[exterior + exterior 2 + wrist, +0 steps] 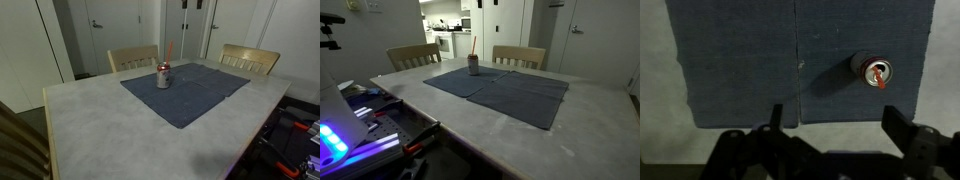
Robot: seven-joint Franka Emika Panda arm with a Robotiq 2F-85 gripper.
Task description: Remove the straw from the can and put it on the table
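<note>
Gripper [832,115]: jaws spread wide, nothing between them; high above the can [872,70], well clear of it.
Offset: in the wrist view the can sits ahead of the fingers [775,112] and off the midline, nearer one finger than the other.
Straw [877,80]: in the can, leaning out of the top opening; the red-orange upper part sticks well above the rim in both exterior views [169,52] [473,46].
Mat [185,92]: dark blue cloth under the can, with pale table [95,130] showing all round it.
Chairs [133,57]: two, just behind the can across the table edge (not in the approach path, as far as I can judge).
Risk 1: thin leaning target. Aim by the can's centre and the jaws probably close on air or flick the straw aside.
Risk 2: the can looks light. A finger clipping the rim, or the straw binding in the opening on an angled pull, could tip it or drag it on the cloth.
Risk 3: too hard a squeeze flattens the straw; too soft and it slips on the lift.
Risk 4: release close to the can lands it on the cloth, not the bare top; a round straw may also roll.
Writing: none readable. Red band at the can's top, silver-grey body, brand too small and blurred to make out.
</note>
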